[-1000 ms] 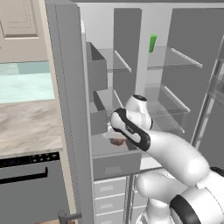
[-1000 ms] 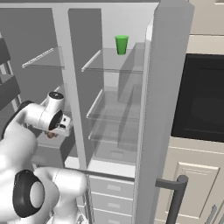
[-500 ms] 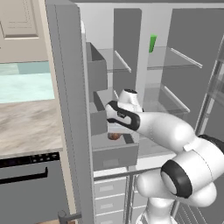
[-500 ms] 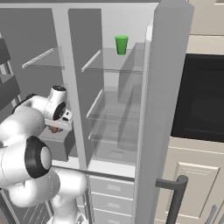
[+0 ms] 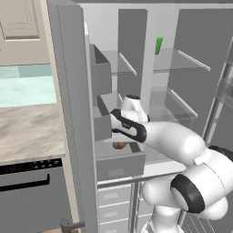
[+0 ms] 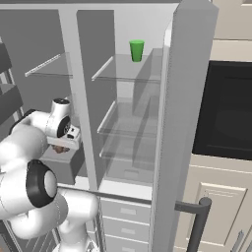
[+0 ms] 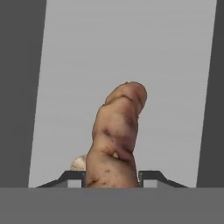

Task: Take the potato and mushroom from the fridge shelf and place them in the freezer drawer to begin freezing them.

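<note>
In the hand view my gripper (image 7: 111,176) is shut on the potato (image 7: 116,135), a long brown lumpy tuber standing up between the two fingertips. Beside its lower left peeks a pale mushroom (image 7: 78,164), lying on the grey floor below. In the left base view the gripper (image 5: 121,138) hangs over the open freezer drawer (image 5: 119,167), with the potato (image 5: 119,145) just above the drawer's inside. The right base view shows the potato (image 6: 60,148) over the same drawer (image 6: 60,167). The translucent fridge shelf (image 6: 129,129) is to the right.
A green cup (image 6: 137,50) stands on the top shelf. Grey door bins (image 5: 101,75) hang on the open left door close to my hand. The open right door (image 6: 179,123) stands at the right. Pale stacked drawers (image 5: 113,200) lie below the freezer drawer.
The hand has shifted left and deeper toward the fridge over the drawer, still carrying the potato, while the arm's elbow has risen and moved forward.
</note>
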Tool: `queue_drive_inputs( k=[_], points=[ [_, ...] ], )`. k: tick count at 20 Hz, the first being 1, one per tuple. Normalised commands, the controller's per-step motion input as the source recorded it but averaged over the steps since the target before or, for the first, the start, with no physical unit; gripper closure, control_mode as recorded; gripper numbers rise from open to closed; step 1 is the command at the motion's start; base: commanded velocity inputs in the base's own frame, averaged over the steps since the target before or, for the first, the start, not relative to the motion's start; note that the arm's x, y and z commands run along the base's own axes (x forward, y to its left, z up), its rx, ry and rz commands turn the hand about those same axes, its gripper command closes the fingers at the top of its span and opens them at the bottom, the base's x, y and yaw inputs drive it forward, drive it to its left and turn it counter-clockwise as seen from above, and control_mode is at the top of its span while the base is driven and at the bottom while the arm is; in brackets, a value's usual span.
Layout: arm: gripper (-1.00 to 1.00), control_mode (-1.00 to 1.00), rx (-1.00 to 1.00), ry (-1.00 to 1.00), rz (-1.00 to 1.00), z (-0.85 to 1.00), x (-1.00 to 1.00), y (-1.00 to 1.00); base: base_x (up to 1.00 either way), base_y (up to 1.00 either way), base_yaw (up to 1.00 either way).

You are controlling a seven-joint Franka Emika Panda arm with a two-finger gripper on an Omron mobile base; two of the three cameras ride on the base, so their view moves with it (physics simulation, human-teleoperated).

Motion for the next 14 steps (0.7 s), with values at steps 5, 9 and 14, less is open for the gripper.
queue_drive_inputs(
  k=[5,9,14],
  points=[
    [-1.00,-1.00,0.00,0.09,0.00,-0.58,0.00,0.03,0.00,0.00,0.00],
    [-1.00,-1.00,0.00,0.08,0.00,-0.58,-0.20,0.02,0.00,0.00,0.00],
    [-1.00,-1.00,0.00,0.06,0.00,-0.40,-0.27,0.00,0.00,0.00,0.00]
  ],
)
